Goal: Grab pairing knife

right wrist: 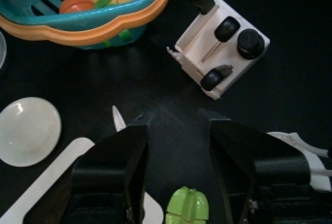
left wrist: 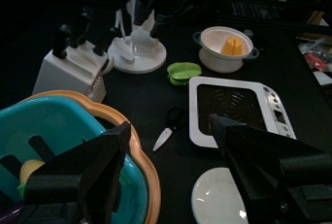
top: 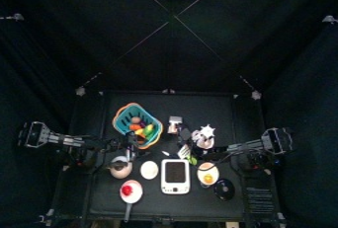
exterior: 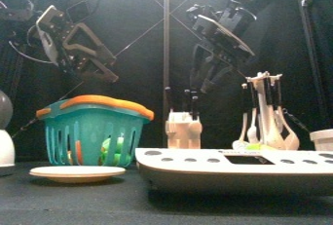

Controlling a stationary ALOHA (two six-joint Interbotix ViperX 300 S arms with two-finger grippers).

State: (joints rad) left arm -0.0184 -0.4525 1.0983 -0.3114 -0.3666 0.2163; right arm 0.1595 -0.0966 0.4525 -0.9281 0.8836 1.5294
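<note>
Nearest the front camera is the toy cooktop [exterior: 240,164], white with a dark platform, stretched across the table's front edge, and a white plate [exterior: 77,173] sits at about 9 o'clock from it. Behind the plate stands the teal basket [exterior: 93,130] with its orange rim and some fruit inside.

My left gripper [left wrist: 169,175] hangs above the basket's edge, jaws spread wide with nothing between them. My right gripper [right wrist: 176,175] is up over the middle of the table, jaws also spread apart and empty.

The paring knife [left wrist: 169,130] lies flat on the black table, white blade and dark handle, just beside the cooktop's long edge, in the gap between the cooktop and the basket. In my right wrist view only the blade tip [right wrist: 116,119] pokes out next to my jaw, so that's all I get from there.

The white knife block [right wrist: 218,53] with dark handles sticking out is near the knife, roughly 12 o'clock from it in the top view [top: 183,126]. A utensil rack [exterior: 267,112] stands at the block's 3 o'clock. There's a small green thing [left wrist: 184,71] by the cooktop's far corner, can't tell what it is, and a white pot [left wrist: 226,48] with something yellow inside just past it.
</note>
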